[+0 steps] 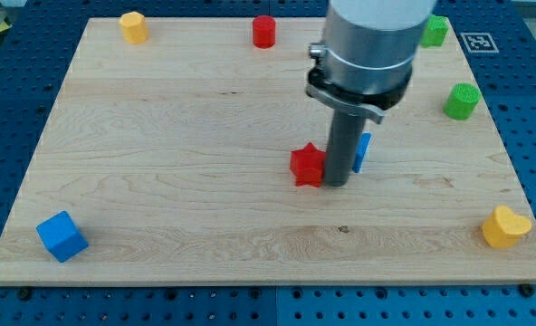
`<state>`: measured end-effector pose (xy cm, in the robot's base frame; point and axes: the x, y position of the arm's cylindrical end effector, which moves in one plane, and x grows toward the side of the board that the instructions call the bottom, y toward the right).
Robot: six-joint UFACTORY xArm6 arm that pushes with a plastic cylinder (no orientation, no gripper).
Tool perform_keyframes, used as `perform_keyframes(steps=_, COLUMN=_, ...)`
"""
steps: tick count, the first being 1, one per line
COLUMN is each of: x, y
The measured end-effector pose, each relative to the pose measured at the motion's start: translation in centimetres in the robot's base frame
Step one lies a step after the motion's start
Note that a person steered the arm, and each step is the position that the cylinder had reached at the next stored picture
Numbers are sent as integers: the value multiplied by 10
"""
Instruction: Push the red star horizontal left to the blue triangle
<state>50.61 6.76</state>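
Red star [307, 166] left of blue triangle [363, 152]

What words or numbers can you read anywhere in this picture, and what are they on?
There are no words or numbers to read.
The only sign is a black-and-white square marker on the blue table at the view's top right; it is a pattern, not letters.
The wooden board and the blocks show no writing.

Middle of surface [159, 136]: red star [309, 166], my tip [335, 184] just beside it on the view's right.
Behind the rod: blue triangle [363, 152], partly hidden, right of it.
Top edge: yellow block [134, 27] left, red cylinder [264, 31] middle, upper green block [435, 31] right.
Right edge: lower green block [463, 100].
Bottom corners: blue cube [62, 236] left, yellow heart [505, 226] right.
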Motion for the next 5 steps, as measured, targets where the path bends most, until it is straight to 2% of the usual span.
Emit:
perform_keyframes(steps=3, x=-2, y=-5)
perform_keyframes(steps=5, x=-6, y=-70)
